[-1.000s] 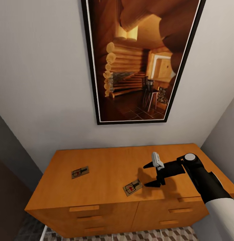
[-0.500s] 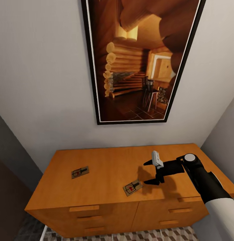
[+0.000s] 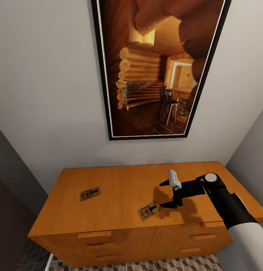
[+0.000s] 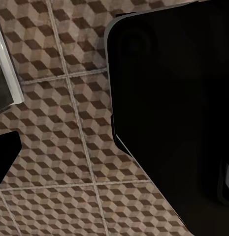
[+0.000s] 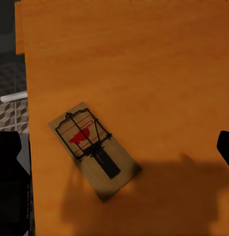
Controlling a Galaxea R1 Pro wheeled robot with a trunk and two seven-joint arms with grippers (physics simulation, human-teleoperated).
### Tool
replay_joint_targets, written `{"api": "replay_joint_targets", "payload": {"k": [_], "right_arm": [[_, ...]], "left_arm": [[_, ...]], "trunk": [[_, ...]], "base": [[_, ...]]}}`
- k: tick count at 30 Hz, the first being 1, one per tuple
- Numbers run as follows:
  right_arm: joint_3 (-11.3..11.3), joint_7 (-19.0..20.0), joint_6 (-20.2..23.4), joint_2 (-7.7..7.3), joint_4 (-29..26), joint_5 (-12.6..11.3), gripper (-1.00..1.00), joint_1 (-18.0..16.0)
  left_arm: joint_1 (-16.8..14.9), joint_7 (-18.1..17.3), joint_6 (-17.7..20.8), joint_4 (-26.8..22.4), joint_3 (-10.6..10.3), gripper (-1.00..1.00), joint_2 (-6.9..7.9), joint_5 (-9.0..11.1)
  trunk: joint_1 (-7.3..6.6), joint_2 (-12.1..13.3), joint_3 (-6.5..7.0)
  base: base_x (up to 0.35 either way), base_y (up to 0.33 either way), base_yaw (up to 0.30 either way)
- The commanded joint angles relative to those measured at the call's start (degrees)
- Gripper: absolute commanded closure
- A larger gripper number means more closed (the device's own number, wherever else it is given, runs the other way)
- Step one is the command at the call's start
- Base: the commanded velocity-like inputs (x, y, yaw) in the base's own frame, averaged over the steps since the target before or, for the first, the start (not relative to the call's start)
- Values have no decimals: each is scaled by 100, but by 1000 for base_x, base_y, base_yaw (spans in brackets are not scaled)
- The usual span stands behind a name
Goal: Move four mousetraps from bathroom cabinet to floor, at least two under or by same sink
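Right pincer (image 3: 166, 194) spread wide above the cabinet (image 3: 120, 188) top, both fingers clear of the wood, with the nearer mousetrap (image 3: 148, 211) lying flat just beside and below the lower fingertip, untouched, its red mark and wire bar plain in the right wrist view (image 5: 93, 149). Second of the 2 mousetraps (image 3: 89, 193) well apart from the pincer, toward the cabinet's far left end. Cube-patterned bathroom floor (image 4: 60, 147) under the left wrist camera; cannot tell whether the left pincer is spread or pressed together.
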Motion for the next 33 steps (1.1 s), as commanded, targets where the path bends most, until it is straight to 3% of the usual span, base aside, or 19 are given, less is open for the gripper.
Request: {"api": "replay_joint_targets", "payload": {"k": [1, 10, 33], "right_arm": [[22, 18, 60, 0, -7, 10, -100, -5], [151, 16, 59, 15, 1, 11, -100, -5], [174, 17, 59, 14, 35, 11, -100, -6]], "left_arm": [[-10, 11, -44, 26, -48, -100, -4, 47], [-10, 11, -44, 26, -53, -100, -4, 47], [-10, 11, -44, 26, -53, -100, -4, 47]], "trunk": [[3, -12, -12], [3, -12, -12], [3, -12, -12]], "base": [[0, 0, 0], [0, 1, 0], [0, 27, 0]]}}
